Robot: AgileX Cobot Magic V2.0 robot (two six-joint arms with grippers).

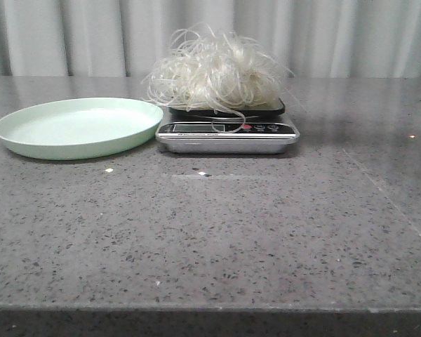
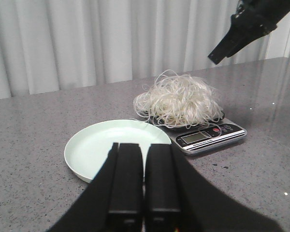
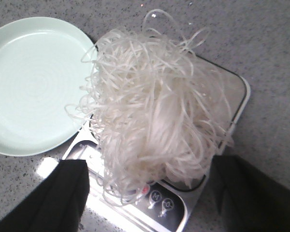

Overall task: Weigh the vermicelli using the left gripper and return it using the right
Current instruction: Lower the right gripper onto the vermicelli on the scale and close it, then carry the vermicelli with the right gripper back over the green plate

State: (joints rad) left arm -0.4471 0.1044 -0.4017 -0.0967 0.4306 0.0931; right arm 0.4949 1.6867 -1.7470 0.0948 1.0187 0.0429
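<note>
The vermicelli point(image 1: 214, 70) lies as a fluffy whitish nest on the small digital scale point(image 1: 228, 137), right of the empty pale green plate point(image 1: 77, 130). No gripper shows in the front view. In the left wrist view my left gripper point(image 2: 144, 147) is shut and empty, held back from the plate point(image 2: 96, 145), with the vermicelli point(image 2: 181, 99) and scale point(image 2: 208, 137) beyond. In the right wrist view my right gripper point(image 3: 150, 162) is open above the vermicelli point(image 3: 154, 121), its black fingers point(image 3: 63, 193) standing either side of the heap without touching it.
The right arm point(image 2: 246, 24) hangs dark above the scale in the left wrist view. The scale's display and buttons point(image 3: 162, 203) face the table's front edge, with some strands hanging over them. The speckled grey tabletop point(image 1: 217, 239) stretches to a pale curtain behind.
</note>
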